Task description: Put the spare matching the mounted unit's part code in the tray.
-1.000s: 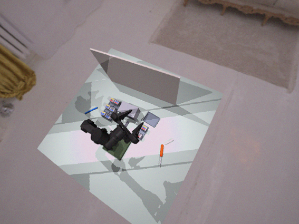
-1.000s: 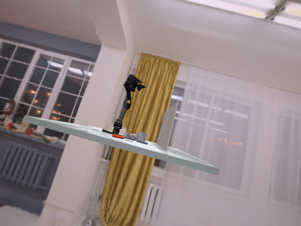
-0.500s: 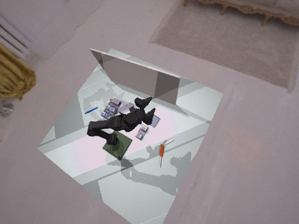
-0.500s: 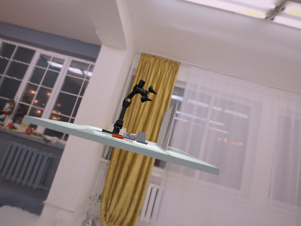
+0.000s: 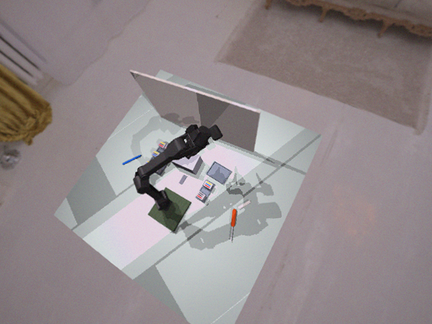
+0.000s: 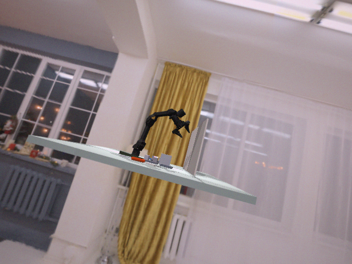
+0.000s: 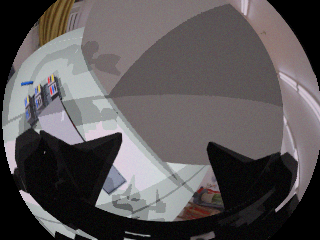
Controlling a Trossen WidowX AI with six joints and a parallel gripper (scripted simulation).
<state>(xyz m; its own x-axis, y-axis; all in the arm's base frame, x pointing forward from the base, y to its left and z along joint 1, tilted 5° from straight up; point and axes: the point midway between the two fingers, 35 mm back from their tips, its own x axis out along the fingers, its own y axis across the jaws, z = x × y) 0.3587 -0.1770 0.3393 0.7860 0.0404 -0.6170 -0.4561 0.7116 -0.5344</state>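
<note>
The mounted unit (image 5: 189, 164) (image 6: 165, 159) is a grey box standing on the table in front of the upright panel (image 5: 220, 120) (image 6: 195, 147) (image 7: 187, 74). Its back is not readable in any view. The grey tray (image 5: 218, 172) (image 7: 114, 179) lies flat to its right. Two spares with coloured stripes (image 5: 206, 190) (image 7: 208, 199) lie in front of the tray. Three more spares (image 5: 159, 148) (image 7: 40, 94) lie left of the unit, partly under the arm. My gripper (image 5: 217, 131) (image 6: 181, 131) (image 7: 166, 142) is open and empty, high above the table behind the unit, facing the panel.
A blue pen (image 5: 131, 159) lies at the left. An orange screwdriver (image 5: 232, 221) (image 6: 137, 159) and a small white stick (image 5: 244, 204) lie at the front right. A small grey piece (image 5: 183, 179) lies near the green arm base (image 5: 179, 211).
</note>
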